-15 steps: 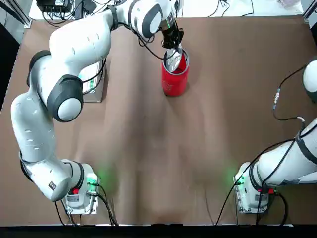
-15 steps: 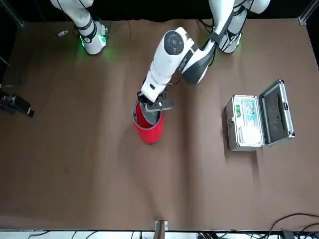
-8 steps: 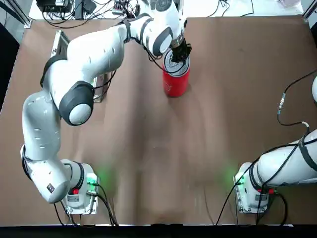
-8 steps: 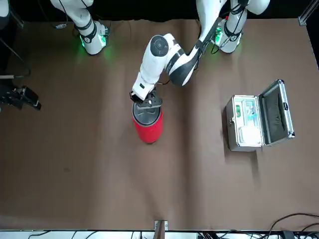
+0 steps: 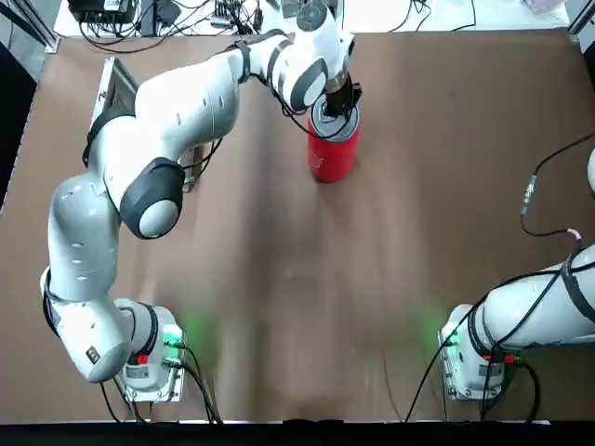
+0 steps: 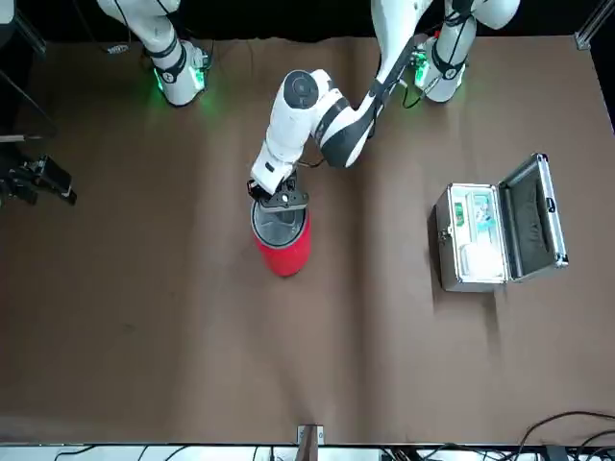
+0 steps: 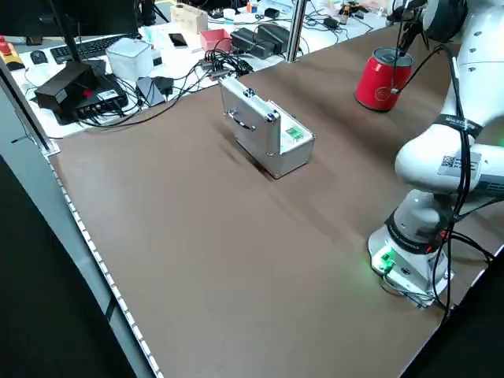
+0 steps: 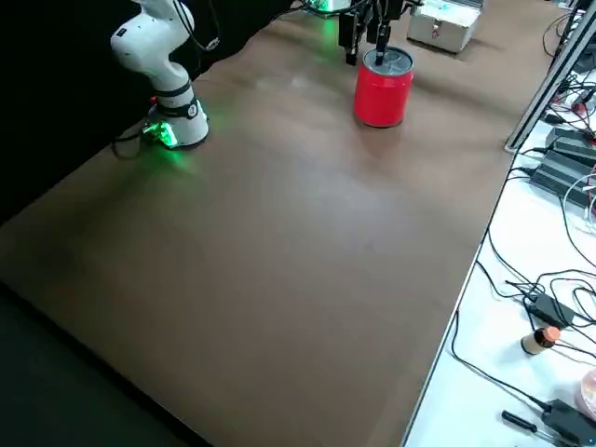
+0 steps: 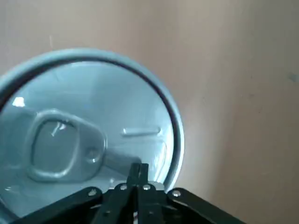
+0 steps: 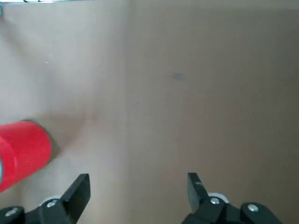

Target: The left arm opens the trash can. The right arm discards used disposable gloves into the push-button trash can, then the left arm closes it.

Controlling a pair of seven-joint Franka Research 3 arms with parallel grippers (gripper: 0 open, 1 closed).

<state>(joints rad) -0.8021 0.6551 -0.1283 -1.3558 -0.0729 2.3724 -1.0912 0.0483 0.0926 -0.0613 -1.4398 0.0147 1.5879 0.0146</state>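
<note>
The red trash can [image 5: 332, 154] [image 6: 282, 246] stands at the far middle of the table, its silver-grey lid [image 9: 88, 126] lying flat on top with the button mark showing. My left gripper [image 5: 337, 104] [image 6: 280, 200] [image 9: 138, 171] is shut, its fingertips resting on the lid near its rim. The right gripper [image 10: 138, 180] [image 6: 43, 180] hovers open and holds nothing, well off to the right side of the table, with the can [image 10: 21, 151] at the edge of its view. No disposable gloves show in any view.
A silver metal case [image 6: 485, 235] [image 7: 269, 131] with its hinged lid up sits on the left half of the table, partly under the left arm in the top view. Cables and desk gear [image 7: 157, 63] lie beyond the far edge.
The can's lid stood tilted up under the left gripper a second ago; now it lies flat and closed. The left gripper shifted slightly farther over the can. The right gripper drifted a little.
</note>
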